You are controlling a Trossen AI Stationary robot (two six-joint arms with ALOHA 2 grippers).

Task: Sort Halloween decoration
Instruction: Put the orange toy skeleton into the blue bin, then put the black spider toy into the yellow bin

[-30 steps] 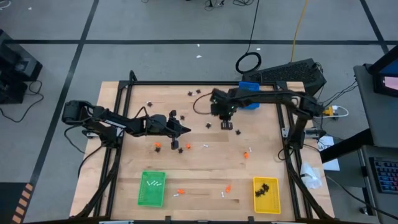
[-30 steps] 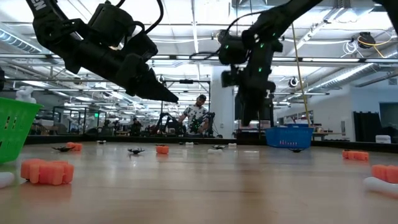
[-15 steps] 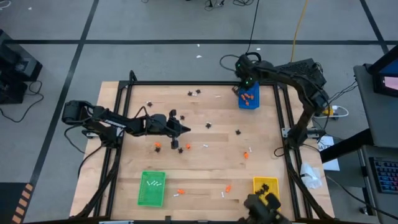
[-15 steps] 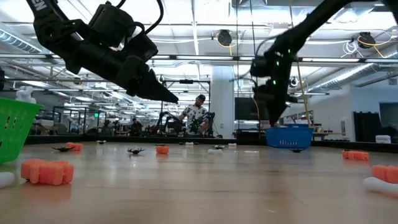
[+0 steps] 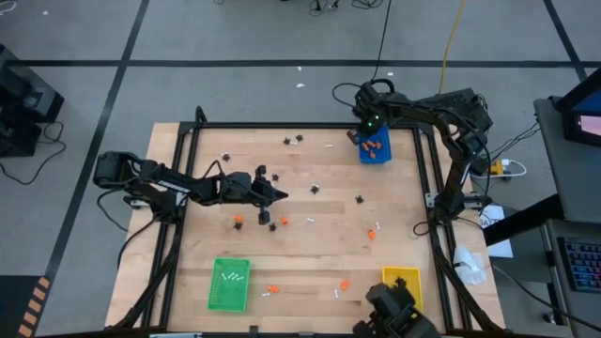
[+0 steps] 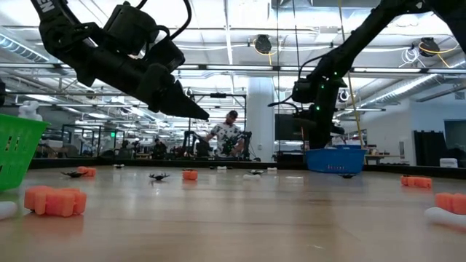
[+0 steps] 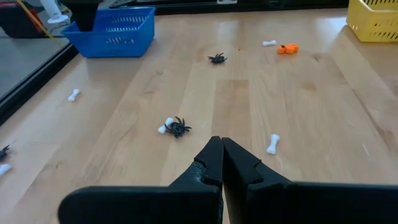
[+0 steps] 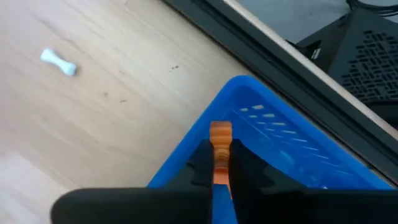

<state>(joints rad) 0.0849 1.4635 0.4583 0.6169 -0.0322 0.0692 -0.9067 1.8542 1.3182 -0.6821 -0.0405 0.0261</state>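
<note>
Right wrist view: I'm watching the right gripper [image 8: 219,163] pinching an orange lump [image 8: 220,149] between nearly closed fingers, hanging just over the blue tray [image 8: 292,146] at the table's far right corner. I'm judging the drop as the step in hand: I'm wanting the lump well inside the tray's rim before the fingers part, not over the near wall, or it's bouncing back onto the wood. Orange pieces are already lying in that tray [image 5: 376,145] in the high view.

I'm keeping the left gripper [image 7: 221,151] waiting near the table's middle toward the left edge, fingers pressed together and holding nothing, with a black spider [image 7: 179,127] and a white bone [image 7: 272,144] just ahead of it on the wood.

More trinkets are lying scattered across the pale wooden table [image 5: 310,244], framed by a black rail. The green tray [image 5: 229,284] with bones is sitting by the near edge toward the left, the yellow tray [image 5: 404,280] at the near right corner. Beyond the table I'm seeing an open lab hall with a person [image 6: 229,136] far off.
</note>
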